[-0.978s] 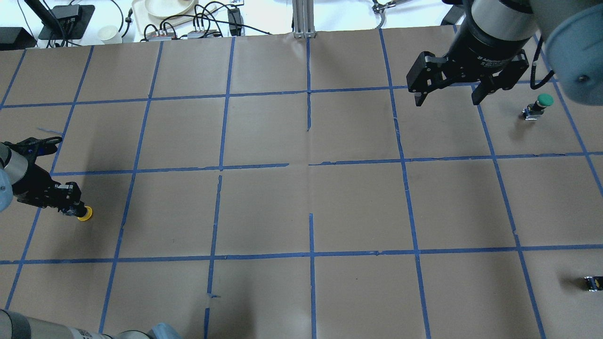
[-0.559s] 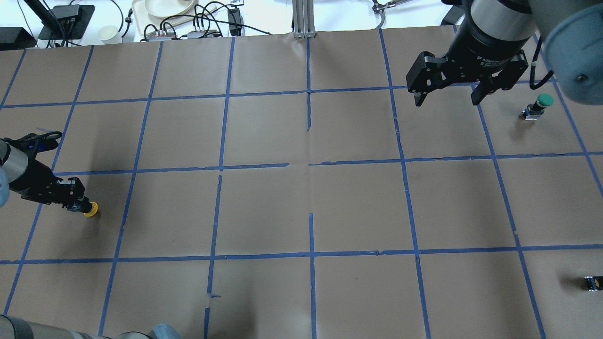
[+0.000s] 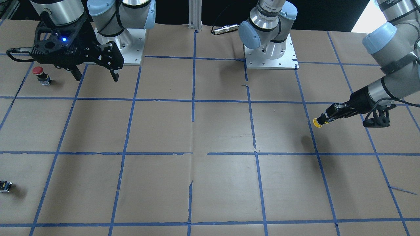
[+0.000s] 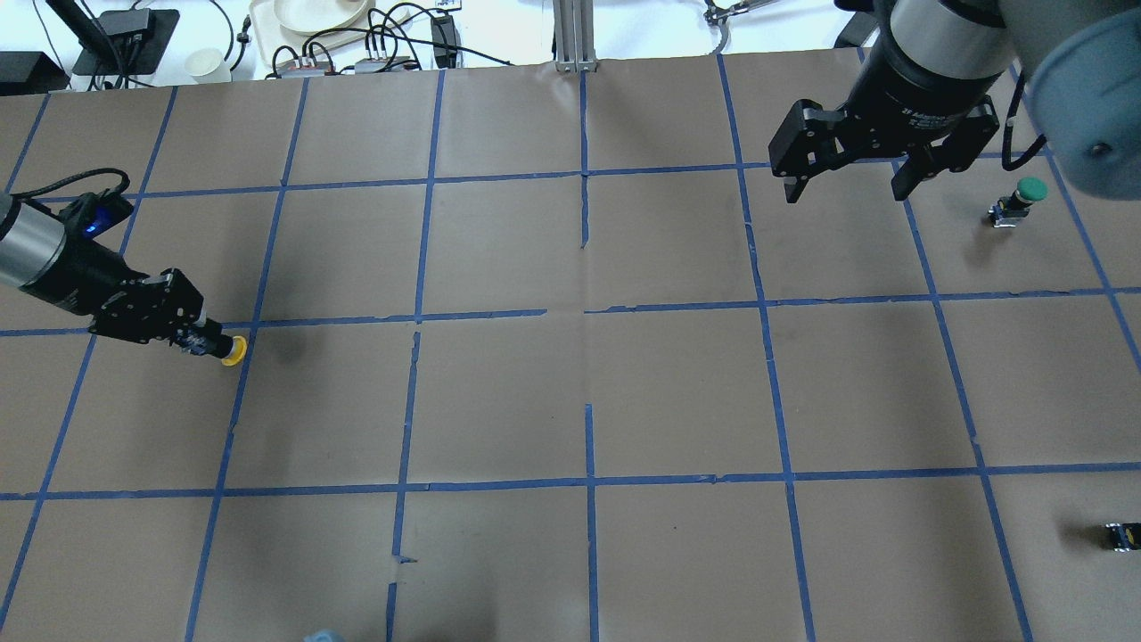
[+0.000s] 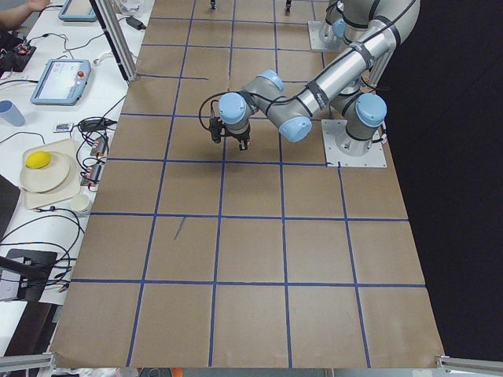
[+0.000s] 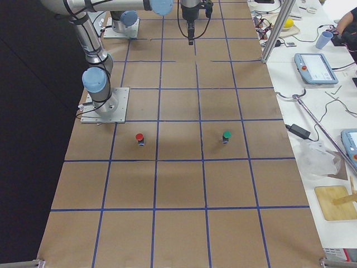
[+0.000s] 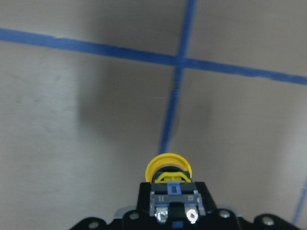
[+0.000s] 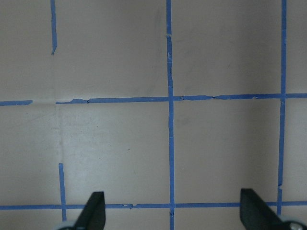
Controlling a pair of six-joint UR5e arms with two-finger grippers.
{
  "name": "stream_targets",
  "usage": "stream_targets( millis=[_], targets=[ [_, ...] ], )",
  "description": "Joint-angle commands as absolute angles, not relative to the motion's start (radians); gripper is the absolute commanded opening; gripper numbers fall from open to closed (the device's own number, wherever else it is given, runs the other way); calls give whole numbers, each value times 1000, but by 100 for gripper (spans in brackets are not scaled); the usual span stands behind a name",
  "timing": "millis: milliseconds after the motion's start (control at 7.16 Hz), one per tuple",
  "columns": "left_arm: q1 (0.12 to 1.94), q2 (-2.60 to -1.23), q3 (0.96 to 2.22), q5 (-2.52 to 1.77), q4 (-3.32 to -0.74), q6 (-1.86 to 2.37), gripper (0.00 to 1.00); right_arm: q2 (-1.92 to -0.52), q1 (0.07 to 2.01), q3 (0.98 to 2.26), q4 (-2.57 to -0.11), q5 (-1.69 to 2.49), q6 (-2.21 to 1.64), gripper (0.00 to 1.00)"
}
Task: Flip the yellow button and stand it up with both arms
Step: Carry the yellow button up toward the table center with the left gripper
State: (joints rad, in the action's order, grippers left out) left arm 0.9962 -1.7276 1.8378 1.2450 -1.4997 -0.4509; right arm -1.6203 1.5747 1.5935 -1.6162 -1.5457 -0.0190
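Note:
The yellow button (image 4: 233, 350) is held sideways in my left gripper (image 4: 209, 343), cap pointing toward the table's middle, clear of the paper, with its shadow off to the side. The front view shows the same grip on the button (image 3: 317, 122) by the left gripper (image 3: 326, 118). In the left wrist view the yellow cap (image 7: 169, 165) sticks out past the switch body between the jaws. My right gripper (image 4: 845, 190) is open and empty, hovering high at the far right; it also shows in the front view (image 3: 96, 78) and the right wrist view (image 8: 175, 215).
A green-capped button (image 4: 1031, 188) stands just right of the right gripper. A red-capped button (image 3: 37, 70) stands beside it in the front view. A small black switch block (image 4: 1123, 535) lies at the right edge. Brown paper with blue tape lines (image 4: 588, 481) covers the table.
My left gripper has carried the yellow button to the right and farther up in the overhead view, across a blue tape line. The right gripper has barely moved.

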Motion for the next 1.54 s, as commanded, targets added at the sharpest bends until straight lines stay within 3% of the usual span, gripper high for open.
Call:
stream_targets(
  millis=[0, 419, 978, 1397],
  targets=[
    [1101, -1714, 1795, 985, -1681, -403, 18, -1620, 1556, 1589, -1609, -1546, -14, 100],
    [1323, -1614, 1793, 503, -1828, -195, 18, -1628, 1444, 1574, -1600, -1489, 9, 100],
    [1474, -1522, 1812, 163, -1821, -68, 17, -1644, 1137, 1539, -1213, -1104, 18, 100],
    [1563, -1497, 1815, 6, -1768, -45, 17, -1652, 1114, 1566, -1086, -763, 43, 100]
  ],
)
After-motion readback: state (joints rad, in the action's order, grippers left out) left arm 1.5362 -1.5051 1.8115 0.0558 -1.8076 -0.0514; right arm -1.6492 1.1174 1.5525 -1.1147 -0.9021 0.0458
